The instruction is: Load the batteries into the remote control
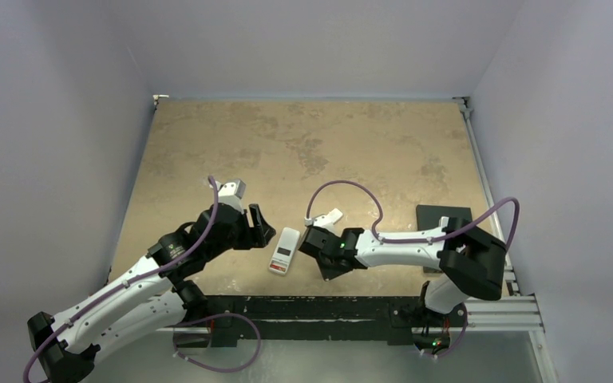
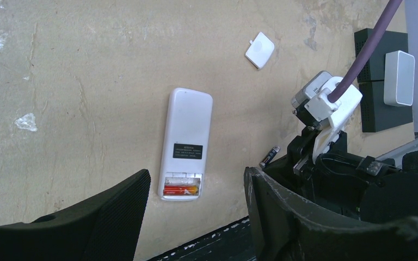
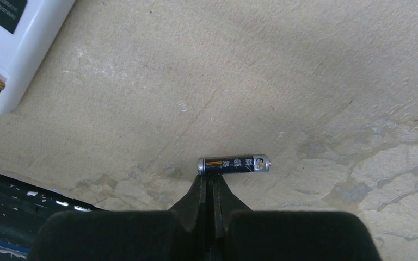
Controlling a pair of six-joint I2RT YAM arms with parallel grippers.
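Near the front edge of the table, the remote lies back up. Its compartment is open at the near end, with one red battery seated inside. At the remote's 9 o'clock is the left gripper, jaws wide, holding nothing. At its 3 o'clock is the right gripper, jaws pressed together, tips against a dark battery lying flat on the table. The white square cover lies well apart.
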